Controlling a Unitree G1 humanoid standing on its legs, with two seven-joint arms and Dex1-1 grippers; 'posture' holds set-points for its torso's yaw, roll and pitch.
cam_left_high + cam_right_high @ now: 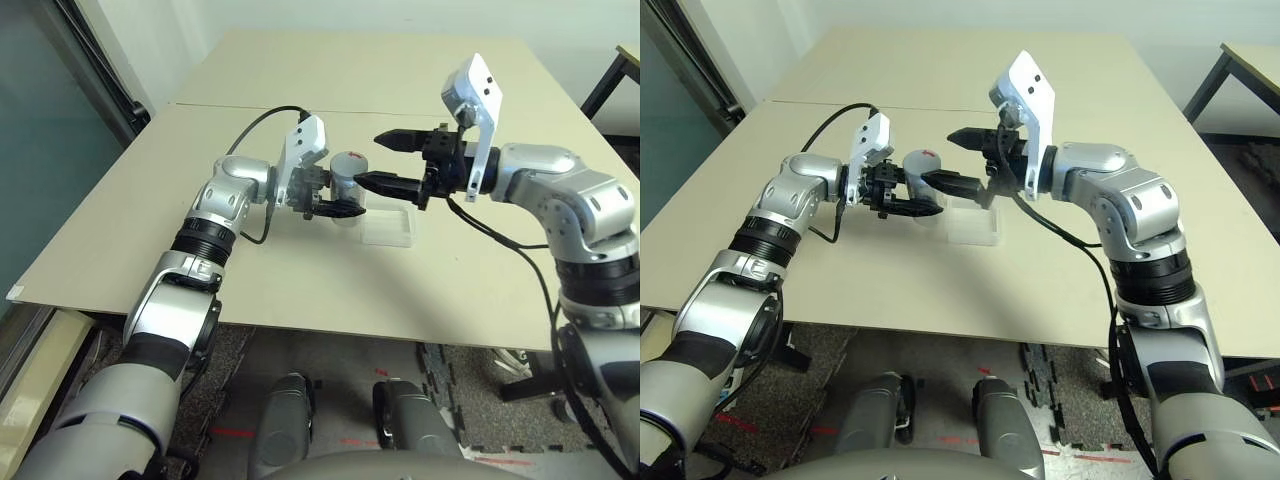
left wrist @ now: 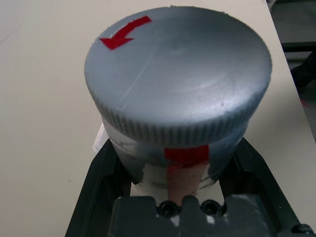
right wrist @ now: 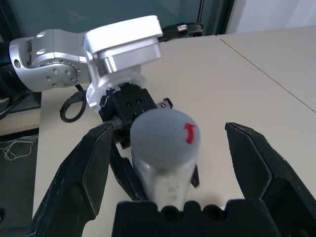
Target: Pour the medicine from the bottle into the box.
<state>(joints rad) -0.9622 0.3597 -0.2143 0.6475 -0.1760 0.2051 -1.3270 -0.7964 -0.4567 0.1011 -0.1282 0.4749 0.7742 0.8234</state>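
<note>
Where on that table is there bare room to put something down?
Free: the far half of the table beyond the seam, and the near strip between the box and the table's front edge. Crowded: the middle, where the left gripper holds the bottle and the right gripper nears its cap.

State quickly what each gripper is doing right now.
Left gripper: closed, holding the bottle upright.
Right gripper: open, fingers still short of the bottle's cap, not gripping.
</note>
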